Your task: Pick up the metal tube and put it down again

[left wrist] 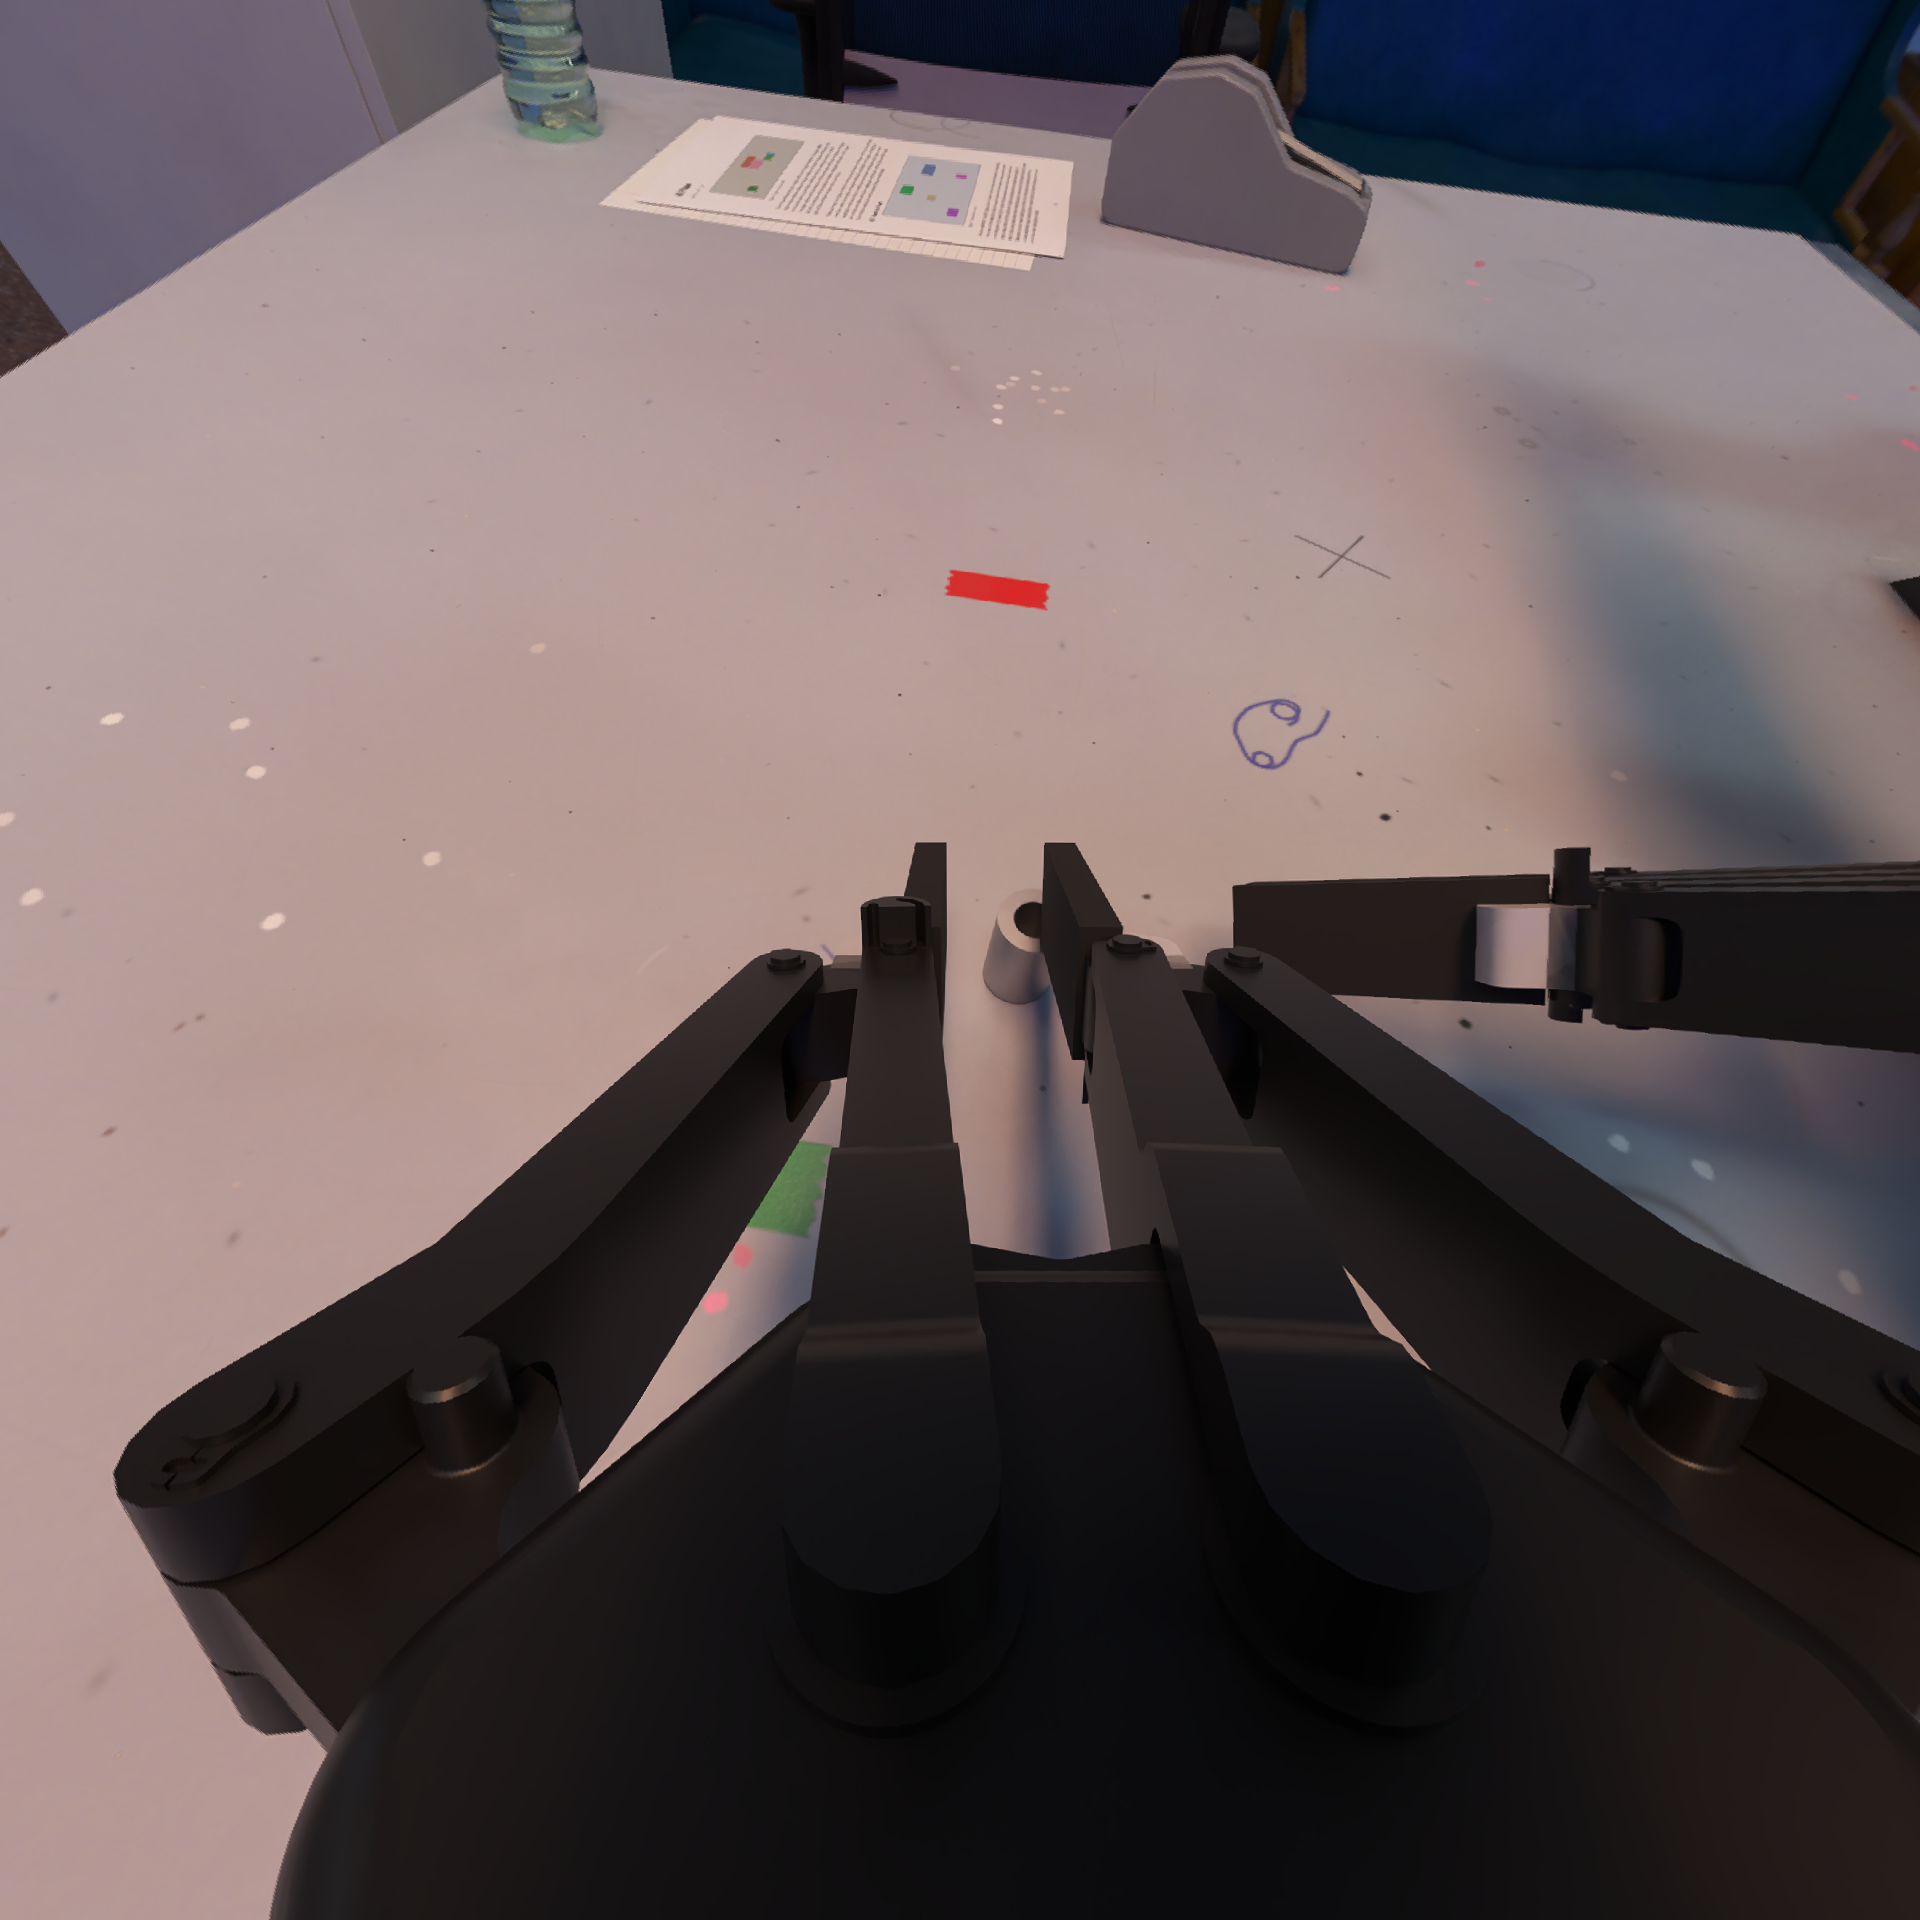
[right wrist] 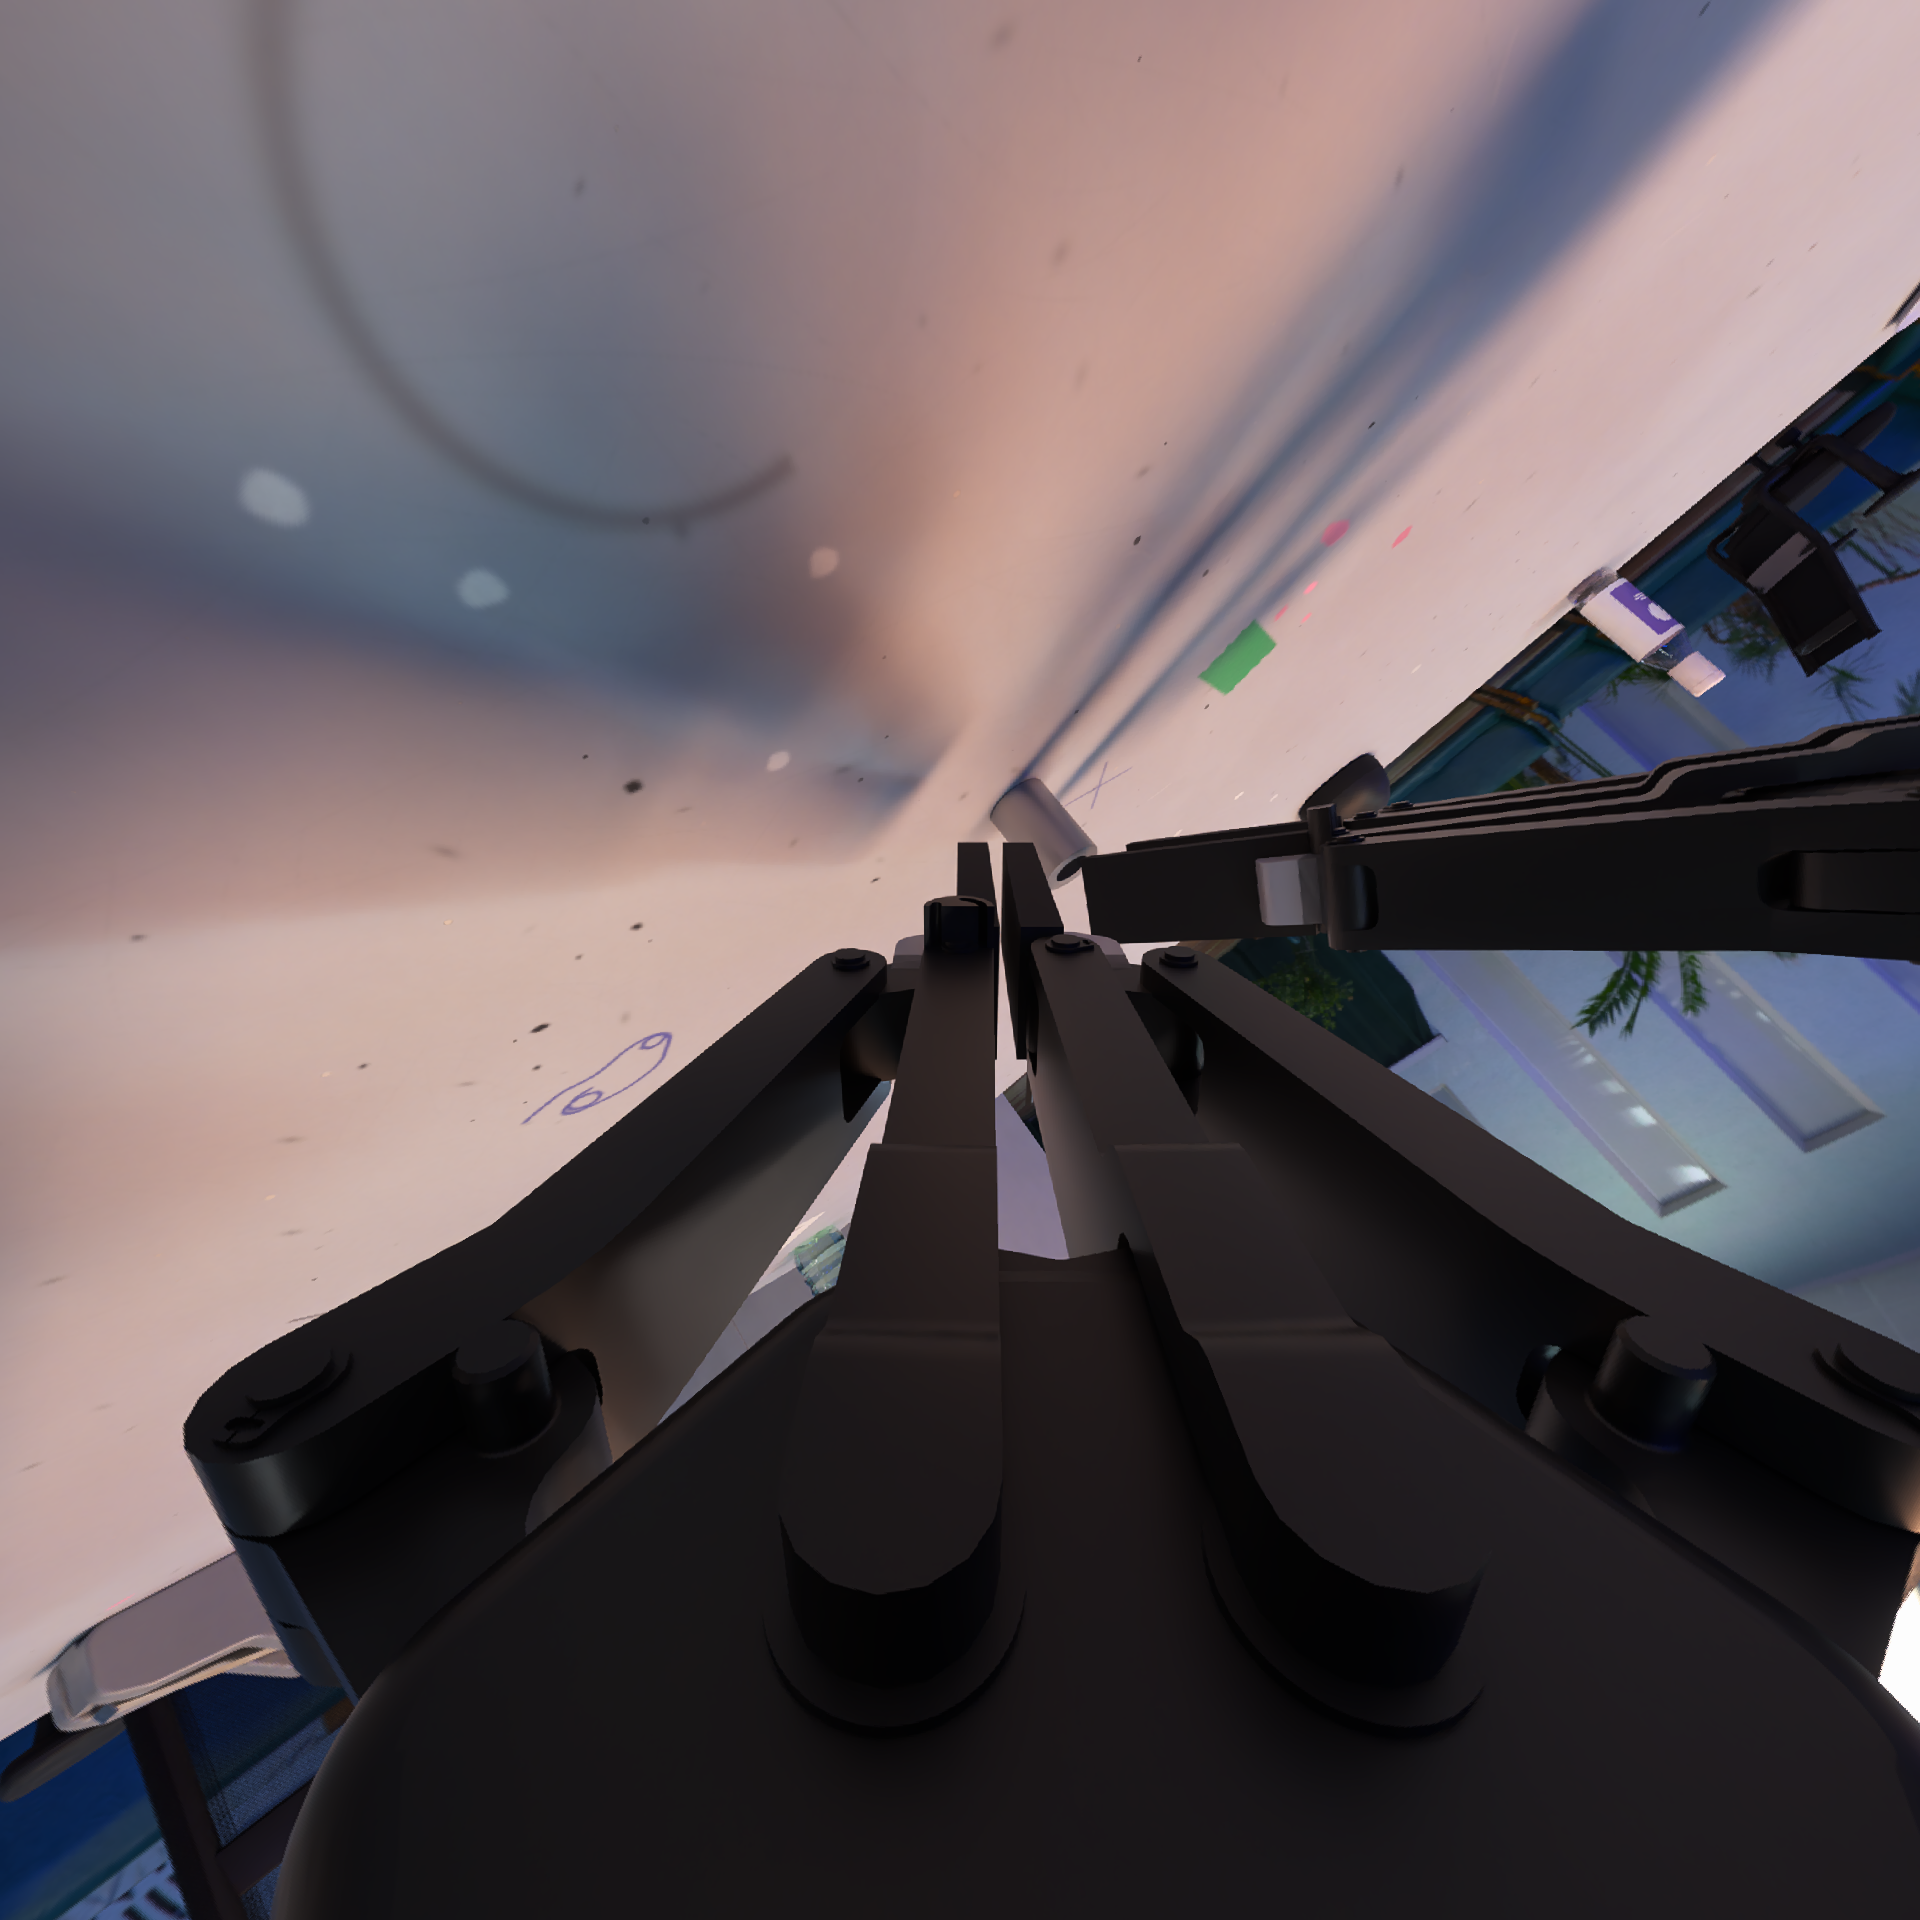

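Observation:
The metal tube [left wrist: 1010, 961] is a short silver cylinder with a hole in its top, standing on the pale table [left wrist: 520, 520]. My left gripper [left wrist: 995, 862] straddles it with jaws narrowly apart. The tube touches the right finger, and a strip of table shows between it and the left finger. My right gripper [right wrist: 1000, 868] is shut and empty, its tips just short of the tube [right wrist: 1039, 826]. It enters the left wrist view from the right [left wrist: 1247, 925]. The left gripper also shows side-on in the right wrist view [right wrist: 1101, 883].
A red tape strip [left wrist: 997, 589], a pen cross [left wrist: 1342, 558] and a blue scribble [left wrist: 1276, 732] mark the table ahead. Printed sheets [left wrist: 852, 187], a grey stand [left wrist: 1236, 177] and a water bottle [left wrist: 545, 73] sit at the far edge. A green tape patch [left wrist: 795, 1190] lies under the left gripper.

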